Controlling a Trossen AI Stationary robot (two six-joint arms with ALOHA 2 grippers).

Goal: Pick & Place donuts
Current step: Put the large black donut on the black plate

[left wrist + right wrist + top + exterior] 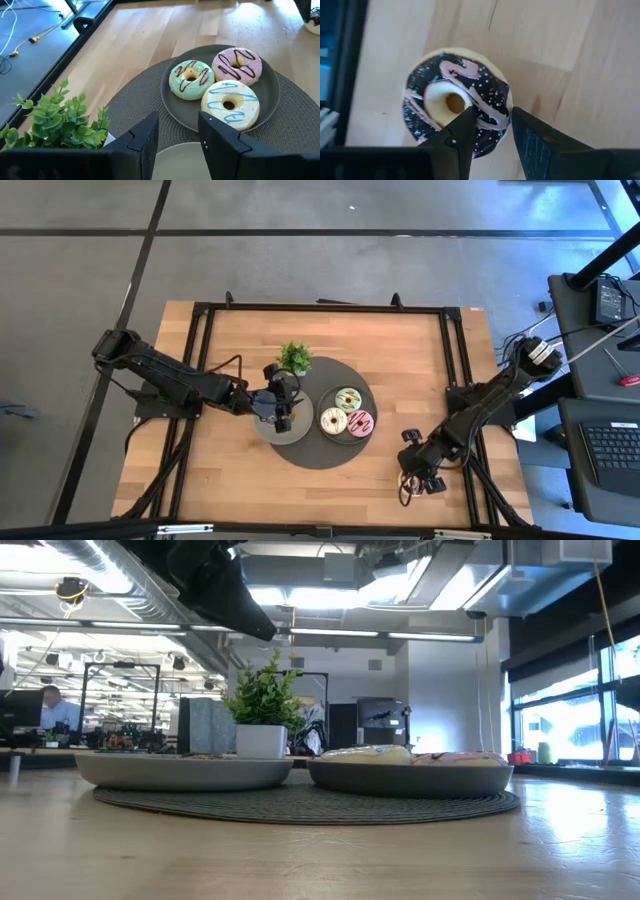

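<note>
The green, pink and cream donuts lie flat on the right grey plate. The dark chocolate sprinkled donut is off the mat, near the table's right near corner, under my right gripper, which is still part open above it. My left gripper hovers open and empty above the left grey plate. Tiny brown and purple donuts are out of view. My right gripper is over the wall of the chocolate donut's ring. One finger is above the hole's edge and the other above the rim, both coming from above, pointing down. Whether the donut lies on the wood or is lifted, I cannot tell.
Both plates sit on a round dark woven mat mid-table. A small potted plant stands at the mat's far edge beside the left plate. Black frame rails run along the table's sides. Bare wood lies between the mat and the right arm.
</note>
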